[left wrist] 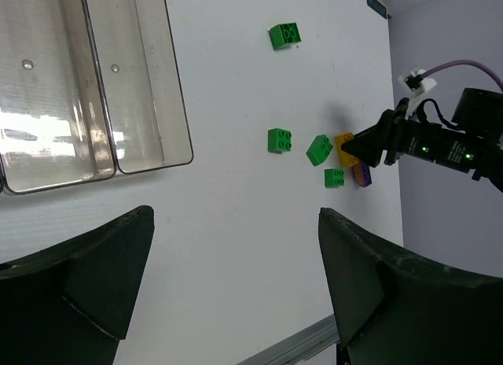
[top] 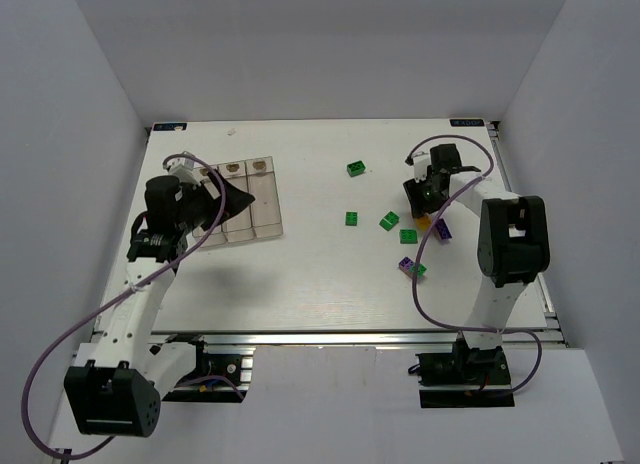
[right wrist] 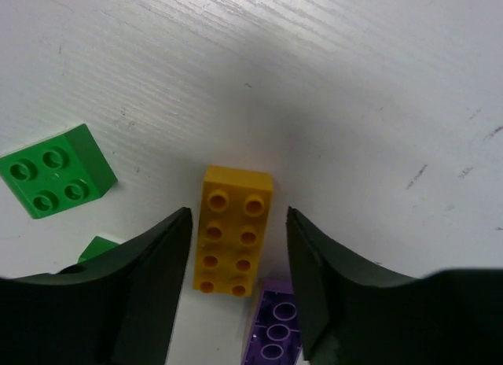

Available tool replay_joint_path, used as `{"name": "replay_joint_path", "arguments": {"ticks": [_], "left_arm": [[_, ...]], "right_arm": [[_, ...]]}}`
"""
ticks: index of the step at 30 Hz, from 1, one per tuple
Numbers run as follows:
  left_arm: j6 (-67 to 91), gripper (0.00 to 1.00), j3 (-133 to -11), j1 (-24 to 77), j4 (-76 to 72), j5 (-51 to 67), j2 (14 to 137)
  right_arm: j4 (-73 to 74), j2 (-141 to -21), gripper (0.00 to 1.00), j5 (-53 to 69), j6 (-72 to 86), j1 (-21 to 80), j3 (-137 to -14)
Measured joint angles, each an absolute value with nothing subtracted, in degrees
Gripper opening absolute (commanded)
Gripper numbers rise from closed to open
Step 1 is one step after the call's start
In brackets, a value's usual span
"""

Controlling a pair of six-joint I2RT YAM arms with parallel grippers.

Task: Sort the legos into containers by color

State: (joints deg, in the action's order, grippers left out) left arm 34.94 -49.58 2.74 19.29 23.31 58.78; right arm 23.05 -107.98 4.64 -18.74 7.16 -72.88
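Yellow-orange brick (right wrist: 233,231) lies on the table (right wrist: 354,82) squarely between the spread fingers of the right gripper (right wrist: 237,223). Its long axis runs along the gap, so they would close across its narrow width, and a purple brick (right wrist: 277,326) sits just beside its near end. Farther off, the left gripper (left wrist: 236,223), fingers also apart, hovers at the containers (left wrist: 177,105), well apart from it.

The top camera is fixed high above the near edge and looks down and forward over the whole white table (top: 300,284) — far off, so everything reads small. The left wrist camera rides well above the surface, facing across toward the black right robot arm (left wrist: 440,145), with two of the clear plastic rectangular bins (left wrist: 141,105) at its upper left. The right wrist camera is very near, looking almost straight down on a yellow-orange eight-stud plastic brick (right wrist: 234,227). All three views share that brick and the green four-stud plastic brick (right wrist: 56,170) just beside it.
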Motion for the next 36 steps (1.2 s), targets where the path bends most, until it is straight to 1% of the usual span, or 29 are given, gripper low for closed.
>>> {"name": "replay_joint_path", "arguments": {"ticks": [3,5,6,8,9,11,14,18,22,25,30,33,36], "left_arm": [[35.59,0.95,-47.81,2.74,19.53,22.9,55.46],[35.94,0.95,-47.18,2.74,19.81,22.61,54.26],[36.05,0.95,-47.03,2.74,20.01,22.41,53.93],[36.1,0.95,-46.78,2.74,20.16,22.26,53.49],[36.1,0.95,-46.65,2.74,20.18,22.28,53.3],[36.05,0.96,-46.44,2.74,20.45,22.33,52.73],[36.01,0.96,-46.37,2.74,20.75,22.96,51.35],[36.05,0.97,-45.69,2.7,20.51,23.57,47.81],[36.97,0.97,-44.21,2.7,19.42,23.55,42.81],[37.78,0.97,-43.64,2.7,17.96,23.31,39.53],[39.0,0.98,-43.64,2.7,16.14,22.59,35.14],[39.55,0.97,-43.92,2.68,16.29,21.85,33.56],[39.9,0.97,-44.75,2.7,17.43,21.17,32.47]], "right_arm": [[23.83,-110.04,0.47,4.82,-19.14,7.16,-74.04],[24.1,-111.0,0.38,5.28,-19.44,7.2,-74.17],[24.25,-111.0,0.27,5.39,-19.77,7.22,-74.28],[25.15,-111.04,0.17,5.76,-19.94,7.22,-74.87],[25.74,-111.07,0.08,6.2,-20.36,7.22,-75.31],[27.79,-111.22,0.04,7.18,-21.47,7.27,-77.47],[29.71,-111.39,0.03,10.17,-23.53,7.77,-82.87],[31.77,-111.48,0.01,18.83,-27.38,10.0,-93.69],[32.77,-112.77,0.01,30.48,-28.84,15.79,-105.49],[31.09,-115.37,0.0,37.87,-27.27,22.2,-111.24],[21.43,-121.58,0.0,43.72,-17.74,34.2,-113.45],[12.69,-127.48,0.0,44.42,-7.7,39.92,-116.46],[3.07,-134.69,0.0,43.77,3.49,43.9,-122.06]]}}
